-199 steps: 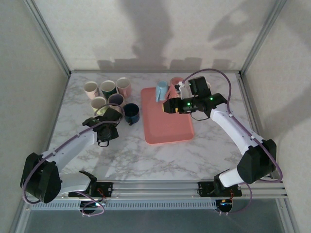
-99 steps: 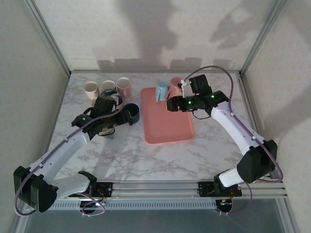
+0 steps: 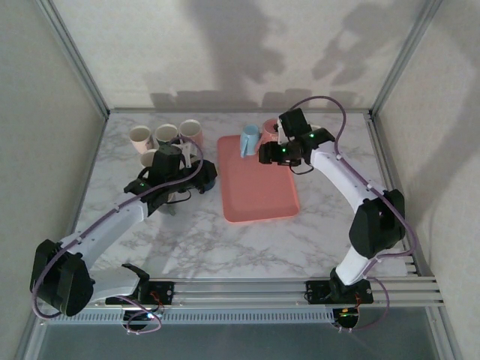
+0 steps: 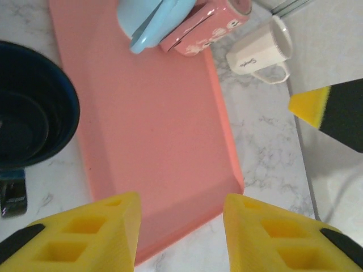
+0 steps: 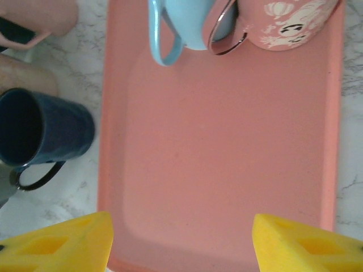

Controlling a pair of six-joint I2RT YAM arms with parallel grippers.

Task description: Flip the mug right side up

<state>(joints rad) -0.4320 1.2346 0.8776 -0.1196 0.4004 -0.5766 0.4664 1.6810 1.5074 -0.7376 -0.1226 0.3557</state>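
Left arm swung forward to the cups (image 3: 166,136) left of the tray (image 5: 227,147), left gripper (image 4: 180,226) fingers apart and empty, right gripper (image 5: 181,243) spread wide above the tray, light blue mug (image 5: 190,22) standing at the tray's far end, touching a pink mug (image 5: 283,22)

table (image 3: 202,240): marble-look white top with grey veins, smooth, faint sheen
tray (image 5: 227,158): pink plastic, smooth, matt
light blue mug (image 5: 195,22): glazed ceramic, glossy
pink mug (image 5: 283,22): glazed ceramic, printed pattern, shiny rim
navy mug (image 5: 62,133): dark glaze, glossy
white mug (image 4: 258,51): glazed ceramic, smooth
left gripper (image 4: 180,204), 2 fingers (image 4: 96,232): yellow plastic, matt, moulded hollow cells
rails (image 3: 247,289): bare metal, ridged
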